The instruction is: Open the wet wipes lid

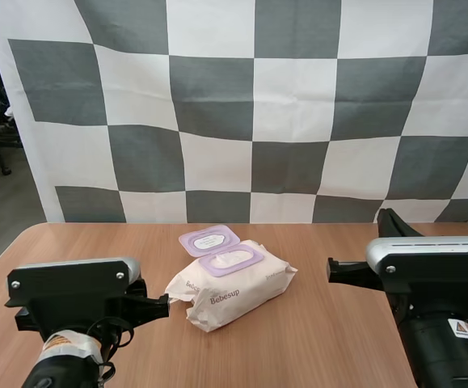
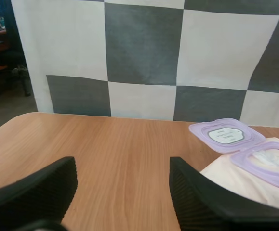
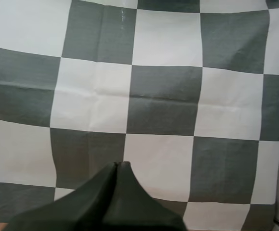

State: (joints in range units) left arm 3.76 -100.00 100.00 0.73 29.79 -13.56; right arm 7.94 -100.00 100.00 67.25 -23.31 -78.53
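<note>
On the table (image 1: 330,339), the pack (image 1: 234,291) lies flat with its purple lid (image 1: 210,239) flipped back, resting open just behind the oval opening (image 1: 232,259), where white wipes show. My left gripper (image 2: 122,192) sits left of the pack, just beside its near corner, its fingers spread wide with ribbed faces turned to each other and nothing between them. My right gripper (image 3: 119,167) is to the right of the pack, apart from it, its fingers pressed together into one dark wedge, gripping nothing.
</note>
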